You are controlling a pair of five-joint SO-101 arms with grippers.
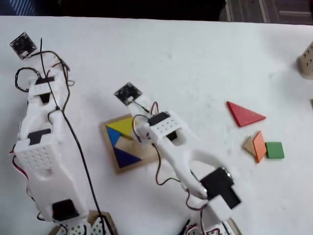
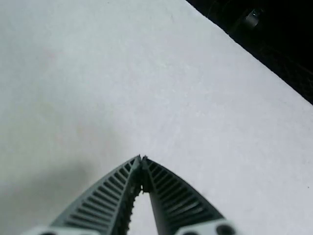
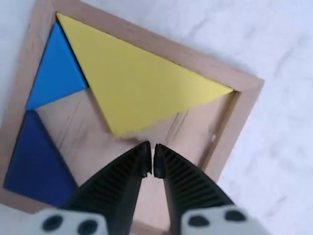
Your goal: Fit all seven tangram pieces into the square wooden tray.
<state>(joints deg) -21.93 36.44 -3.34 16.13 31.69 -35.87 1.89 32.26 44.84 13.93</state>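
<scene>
My right gripper (image 3: 150, 157) hangs over the square wooden tray (image 3: 232, 122), fingers pressed almost together with nothing between them. The tips are above bare tray floor, just off a short edge of the yellow triangle (image 3: 142, 81).

From above, the yellow triangle lies at the tray's 12 o'clock and the light blue triangle (image 1: 113, 137) at 9 o'clock, and the two meet edge to edge. The dark blue triangle (image 1: 127, 157) fills the 6 o'clock corner. The right arm (image 1: 186, 152) covers the tray's 3 o'clock side, so I cannot read that rim there.

The left gripper (image 2: 142, 166) is closed and empty, tips meeting over bare table (image 2: 98, 73), with the table's dark far edge well apart from it. The left arm (image 1: 44, 156) stands at the tray's 9 o'clock, with a strip of table between them.

The four loose pieces lie well apart from the tray towards 3 o'clock, across a wide open stretch. The red triangle (image 1: 243, 115) lies alone. At its 6 o'clock, the orange piece (image 1: 259, 146) touches the tan piece (image 1: 249, 144), and the green square (image 1: 274, 150) sits just beside the orange. I cannot tell whether those two touch. A wooden block with holes (image 1: 307, 61) stands at the table's 2 o'clock edge.
</scene>
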